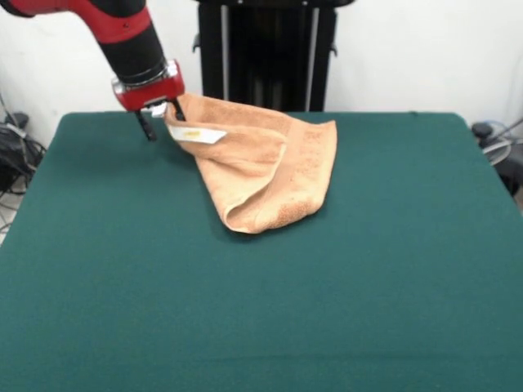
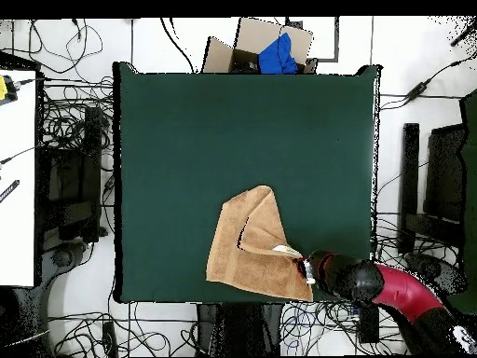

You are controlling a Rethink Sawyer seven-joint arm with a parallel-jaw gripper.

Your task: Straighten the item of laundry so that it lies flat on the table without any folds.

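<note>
1. At the table's (image 1: 98, 269) far left, seen from the front, the hand (image 1: 161, 117) has its fingers clamped on the towel's (image 1: 270, 167) raised corner, beside the white label (image 1: 198, 135).
2. Rightward, the towel lies near the far edge, one flap folded over the rest.
3. Judgement: pull the corner outward, low and steady, away from the fold; release only once that layer lies flat.
</note>
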